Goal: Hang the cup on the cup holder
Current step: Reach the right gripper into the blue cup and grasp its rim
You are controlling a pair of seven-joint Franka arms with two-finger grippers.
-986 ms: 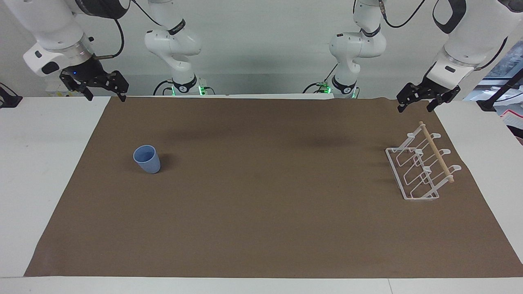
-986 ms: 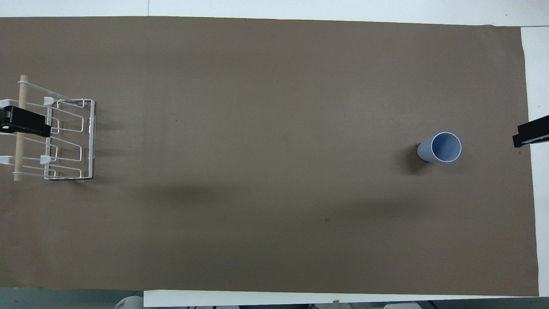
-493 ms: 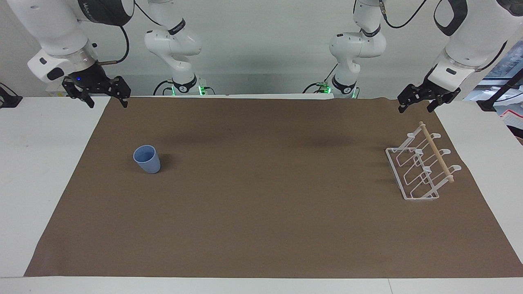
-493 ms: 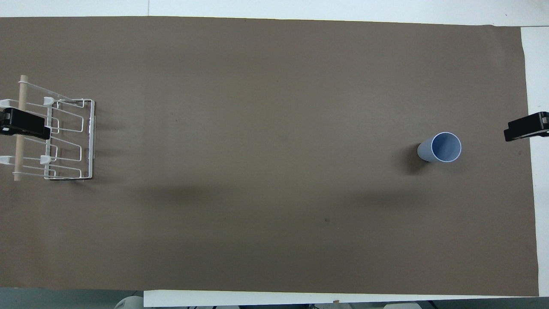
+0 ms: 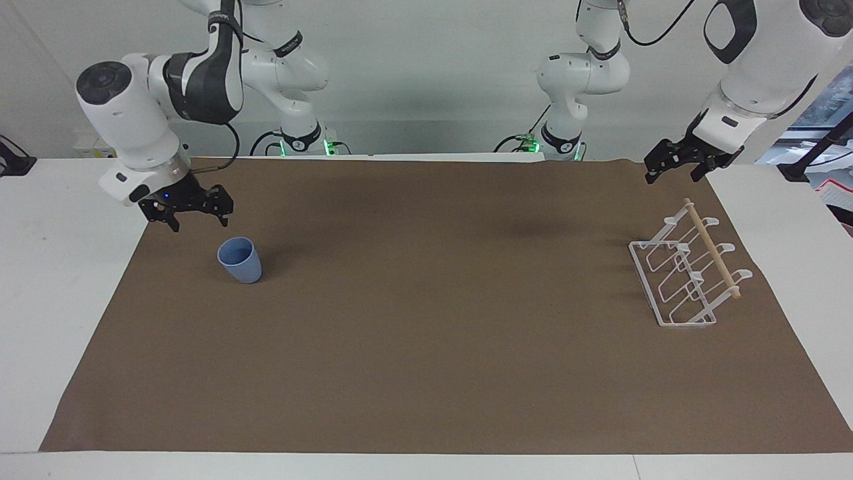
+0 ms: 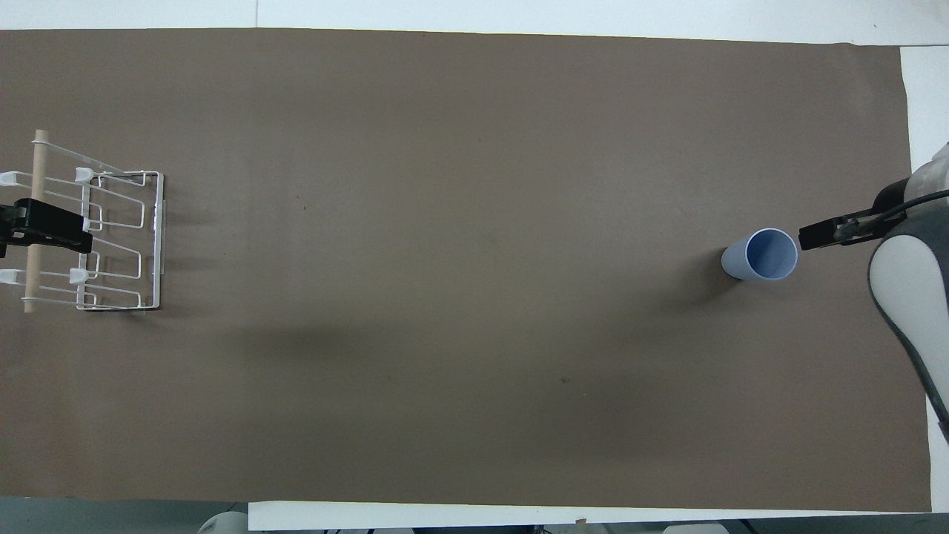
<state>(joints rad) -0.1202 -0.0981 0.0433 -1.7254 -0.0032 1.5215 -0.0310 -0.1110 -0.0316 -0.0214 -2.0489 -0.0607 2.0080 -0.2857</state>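
Observation:
The light blue cup (image 5: 240,261) stands upright, mouth up, on the brown mat toward the right arm's end; it also shows in the overhead view (image 6: 767,256). My right gripper (image 5: 200,217) is open and empty, hanging in the air over the mat just beside the cup, apart from it; in the overhead view its tip (image 6: 830,233) lies next to the cup's rim. The white wire cup holder (image 5: 712,247) with its wooden dowel stands at the left arm's end (image 6: 157,245). My left gripper (image 5: 673,175) is open and empty, in the air over the holder (image 6: 44,231).
A brown mat (image 5: 426,347) covers most of the white table (image 5: 53,267). Nothing else lies on the mat between the cup and the holder.
My right arm has swung down and in from the table's corner to just beside the cup. My left gripper has hardly moved. Cup and holder stay put.

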